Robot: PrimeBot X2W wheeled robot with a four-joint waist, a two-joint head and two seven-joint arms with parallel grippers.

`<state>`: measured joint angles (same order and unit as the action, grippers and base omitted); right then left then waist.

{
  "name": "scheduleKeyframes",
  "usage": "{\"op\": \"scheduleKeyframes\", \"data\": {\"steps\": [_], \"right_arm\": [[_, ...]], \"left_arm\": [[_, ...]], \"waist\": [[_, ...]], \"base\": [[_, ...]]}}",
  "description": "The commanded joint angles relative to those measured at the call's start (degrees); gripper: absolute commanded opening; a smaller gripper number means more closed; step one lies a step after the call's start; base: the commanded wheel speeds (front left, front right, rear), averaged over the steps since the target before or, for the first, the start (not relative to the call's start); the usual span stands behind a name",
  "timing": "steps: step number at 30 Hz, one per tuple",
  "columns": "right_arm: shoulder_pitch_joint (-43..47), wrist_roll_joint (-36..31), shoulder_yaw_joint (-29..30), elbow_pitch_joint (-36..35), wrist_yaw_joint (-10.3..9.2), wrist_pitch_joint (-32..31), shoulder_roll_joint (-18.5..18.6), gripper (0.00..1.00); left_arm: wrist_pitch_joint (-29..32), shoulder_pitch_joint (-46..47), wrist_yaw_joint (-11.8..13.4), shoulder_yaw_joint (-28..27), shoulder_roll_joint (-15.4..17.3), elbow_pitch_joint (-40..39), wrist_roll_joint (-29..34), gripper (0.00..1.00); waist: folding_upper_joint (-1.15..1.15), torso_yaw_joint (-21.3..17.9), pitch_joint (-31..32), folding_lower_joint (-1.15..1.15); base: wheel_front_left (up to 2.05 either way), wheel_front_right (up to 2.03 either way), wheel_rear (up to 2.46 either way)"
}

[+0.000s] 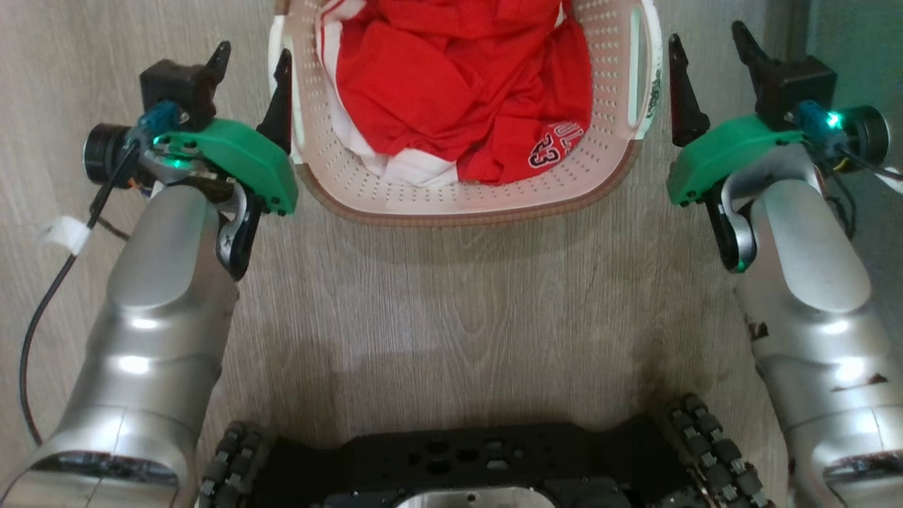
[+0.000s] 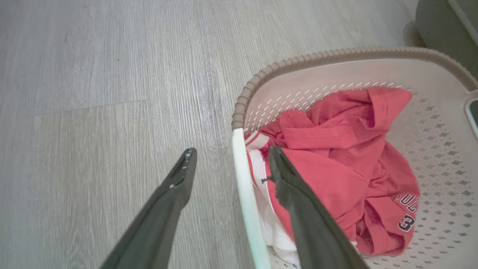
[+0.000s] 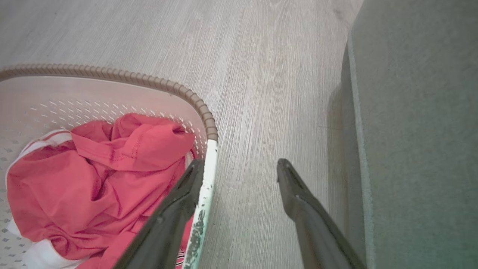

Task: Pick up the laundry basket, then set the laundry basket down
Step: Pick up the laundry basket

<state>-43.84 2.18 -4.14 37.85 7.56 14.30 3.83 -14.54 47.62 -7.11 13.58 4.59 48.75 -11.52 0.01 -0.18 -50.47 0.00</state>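
Black base (image 1: 451, 458) sits nearest, and ahead of it the basket (image 1: 465, 208) stands on the floor (image 1: 451, 317) between both arms, red shirt (image 1: 451, 85) inside, likely so each claw can take one side for a level lift. The left gripper (image 1: 255, 48) is spread wide with the basket's rim running between its fingers, not yet clenched. The right gripper (image 1: 705, 32) is equally spread, its inner finger at the rim, inside or just outside is unclear, and the basket's far end is cut off.
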Motion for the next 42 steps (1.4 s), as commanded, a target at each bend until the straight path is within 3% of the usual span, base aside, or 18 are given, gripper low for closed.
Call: {"op": "scheduleKeyframes", "data": {"steps": [1, 21, 22, 23, 24, 42], "right_arm": [[0.5, 0.6, -1.6, -0.4, -0.08, 0.7, -0.9, 1.00], [-7.5, 4.3, -8.1, 12.0, -0.08, 0.7, -0.9, 1.00], [-7.8, 4.7, -8.5, 12.8, -0.08, 0.7, -0.9, 0.45], [-8.1, 5.1, -8.9, 13.8, -0.08, 0.7, -0.9, 0.00], [-8.5, 5.3, -9.2, 14.6, -0.08, 0.7, -0.9, 0.00], [-10.2, 6.7, -9.8, 20.4, -0.08, 0.7, -0.9, 0.00]], "left_arm": [[-0.5, 0.5, -0.3, -0.8, 1.4, -0.2, -0.1, 1.00], [-0.5, 9.4, -0.4, 7.3, 1.8, 13.1, -9.2, 1.00], [-0.5, 9.7, -0.4, 7.8, 1.6, 14.0, -10.2, 0.98], [-0.4, 10.1, -0.4, 8.6, 1.5, 14.9, -11.0, 0.36], [-0.4, 10.4, -0.4, 9.4, 1.4, 15.7, -11.7, 0.00], [0.3, 12.3, -0.4, 19.4, 1.5, 18.6, -22.5, 0.00]], "waist": [[-0.01, -0.1, -1.4, 0.00], [-0.01, 0.1, -5.8, 0.00], [-0.01, 0.1, -5.9, 0.00], [-0.01, 0.2, -5.8, 0.00], [-0.01, 0.2, -5.8, 0.00], [-0.01, 1.1, -1.9, 0.00]], "base": [[0.00, 0.00, 0.00], [0.00, 0.00, 0.00], [0.00, 0.00, 0.00], [0.00, 0.00, 0.00], [0.00, 0.00, 0.00], [0.00, 0.00, 0.00]]}}
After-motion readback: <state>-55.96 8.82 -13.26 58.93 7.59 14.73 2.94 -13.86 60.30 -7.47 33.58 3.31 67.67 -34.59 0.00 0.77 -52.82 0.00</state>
